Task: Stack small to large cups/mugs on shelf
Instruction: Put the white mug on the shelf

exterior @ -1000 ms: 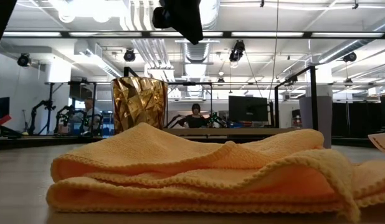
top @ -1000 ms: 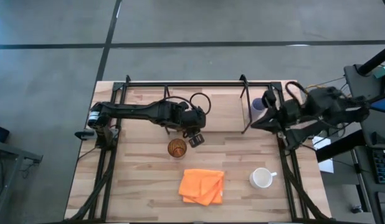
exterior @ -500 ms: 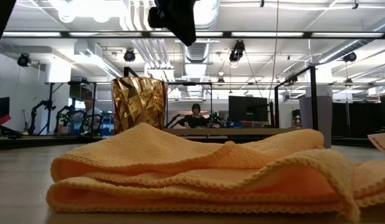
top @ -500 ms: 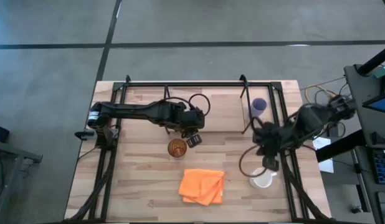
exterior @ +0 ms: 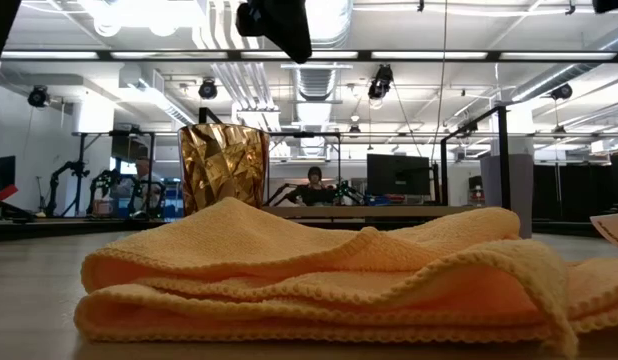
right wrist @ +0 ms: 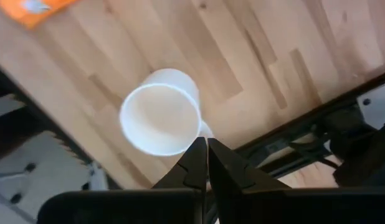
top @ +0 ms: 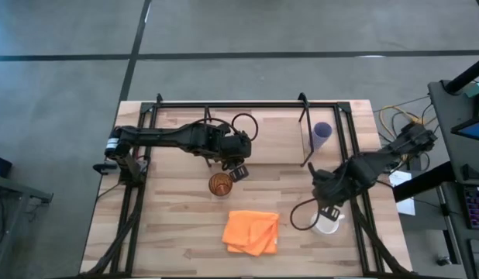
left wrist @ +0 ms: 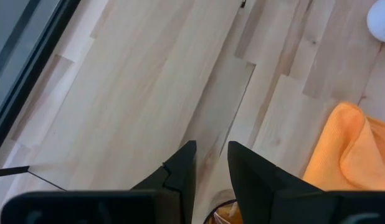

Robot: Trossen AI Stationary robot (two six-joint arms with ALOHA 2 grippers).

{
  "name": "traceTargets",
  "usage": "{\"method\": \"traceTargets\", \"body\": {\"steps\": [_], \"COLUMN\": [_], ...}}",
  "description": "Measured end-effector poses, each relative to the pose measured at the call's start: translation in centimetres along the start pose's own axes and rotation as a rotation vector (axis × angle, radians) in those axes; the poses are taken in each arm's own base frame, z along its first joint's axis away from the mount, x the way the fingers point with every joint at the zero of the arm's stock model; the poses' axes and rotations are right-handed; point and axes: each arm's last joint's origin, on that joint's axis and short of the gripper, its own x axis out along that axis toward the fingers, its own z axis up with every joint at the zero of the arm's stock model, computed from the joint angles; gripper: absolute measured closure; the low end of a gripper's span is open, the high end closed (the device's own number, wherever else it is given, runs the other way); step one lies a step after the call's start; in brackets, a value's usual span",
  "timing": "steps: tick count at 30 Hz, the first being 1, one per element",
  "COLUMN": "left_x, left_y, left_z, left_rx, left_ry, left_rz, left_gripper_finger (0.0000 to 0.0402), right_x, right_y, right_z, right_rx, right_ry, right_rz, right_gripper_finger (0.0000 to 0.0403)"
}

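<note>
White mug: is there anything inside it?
The white mug looks empty from the right claw's camera, only pale inner wall and bottom showing. In the overhead view that claw covers part of its rim.

An orange cloth (top: 251, 232) lies folded on the wooden tabletop (top: 170, 217), near its front edge and about in the middle. In the low view the cloth (exterior: 319, 275) fills the foreground. Behind it is a big room with ceiling lamps (exterior: 379, 85), a monitor (exterior: 397, 173) and a seated person (exterior: 313, 183). The floor (top: 61, 93) around is grey.
</note>
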Motion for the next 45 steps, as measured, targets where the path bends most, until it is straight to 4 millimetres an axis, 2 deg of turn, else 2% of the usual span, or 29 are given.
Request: {"method": "traceTargets", "body": {"steps": [10, 13, 17, 25, 34, 45], "left_x": [0.0, 0.0, 0.0, 0.0, 0.0, -0.1], "left_y": [0.0, 0.0, 0.0, 0.0, 0.0, 0.0], "left_z": [-0.1, -0.1, -0.1, -0.1, -0.1, -0.1], "left_rx": [0.010, 0.035, 0.052, 0.052, 0.061, 0.060], "left_ry": [0.009, 0.009, 0.009, 0.008, 0.011, 0.010], "left_rz": [0.005, 0.005, 0.005, 0.004, -0.002, -0.003], "left_gripper_finger": [0.0324, 0.0324, 0.0324, 0.0324, 0.0324, 0.0324], "right_x": [4.2, 4.7, 4.8, 5.7, 8.2, 10.1], "right_y": [0.8, 1.1, 1.4, 1.6, 2.6, 3.3], "right_z": [0.8, 0.9, 1.0, 1.2, 1.6, 2.3], "right_rx": [-0.051, -0.082, -0.087, -0.081, -0.096, -0.123], "right_ry": [0.102, 0.155, 0.145, 0.156, 0.321, 0.278], "right_rz": [-0.147, -0.122, -0.075, -0.094, -0.117, -0.233], "right_gripper_finger": [0.0394, 0.0394, 0.0394, 0.0392, 0.0353, 0.0307]}}
